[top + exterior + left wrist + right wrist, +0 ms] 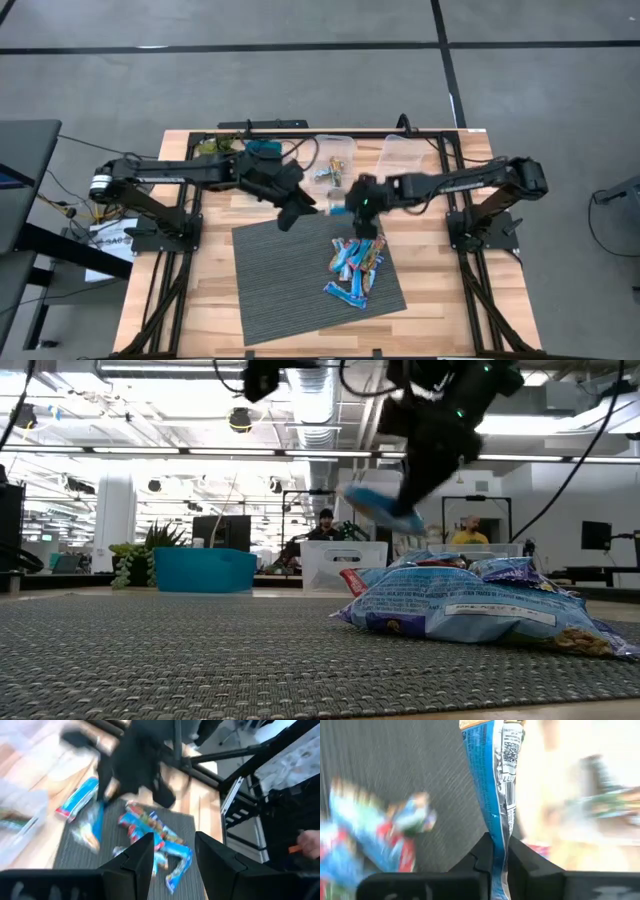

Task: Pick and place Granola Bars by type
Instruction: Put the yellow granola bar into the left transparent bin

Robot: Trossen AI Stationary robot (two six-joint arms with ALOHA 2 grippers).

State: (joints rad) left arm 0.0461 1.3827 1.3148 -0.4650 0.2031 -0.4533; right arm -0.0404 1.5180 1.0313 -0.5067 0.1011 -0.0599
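While the left gripper (172, 852) is hovering open, the right gripper (499, 851) is pinching a blue-white granola bar (495, 780) at the pile's (357, 268) twelve o'clock.

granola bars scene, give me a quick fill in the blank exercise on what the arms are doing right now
1. The right gripper is shut on a ____ bar.
2. The other bars lie in a pile on the grey ____.
3. The left gripper has its fingers ____ and holds nothing.
4. The held bar is lifted ____ the pile.

Missing words: blue-white; mat; open; above
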